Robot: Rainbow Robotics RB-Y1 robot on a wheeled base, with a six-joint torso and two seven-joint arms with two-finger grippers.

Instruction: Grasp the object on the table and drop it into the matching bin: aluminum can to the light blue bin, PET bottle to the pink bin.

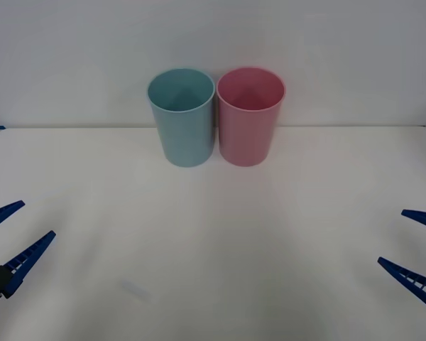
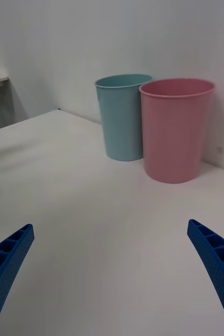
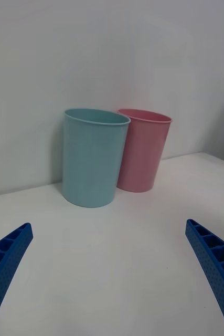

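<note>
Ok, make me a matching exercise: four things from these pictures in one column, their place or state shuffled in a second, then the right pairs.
Things:
1. light blue bin
2. pink bin
3. left gripper
4. right gripper

Places:
A. open, well above the table's right edge
B. upright at the back, on the robot's left
C. open, well above the table's left edge
D. upright at the back, on the robot's right

Pairs: 1-B, 2-D, 3-C, 4-A

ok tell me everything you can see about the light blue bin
The light blue bin is a tall round bucket, slightly tapered toward its base, smooth and plain, plastic by its look. It stands upright and open-topped at the far middle of the white table, on the robot's left of the pink bin, very close beside it.
</note>
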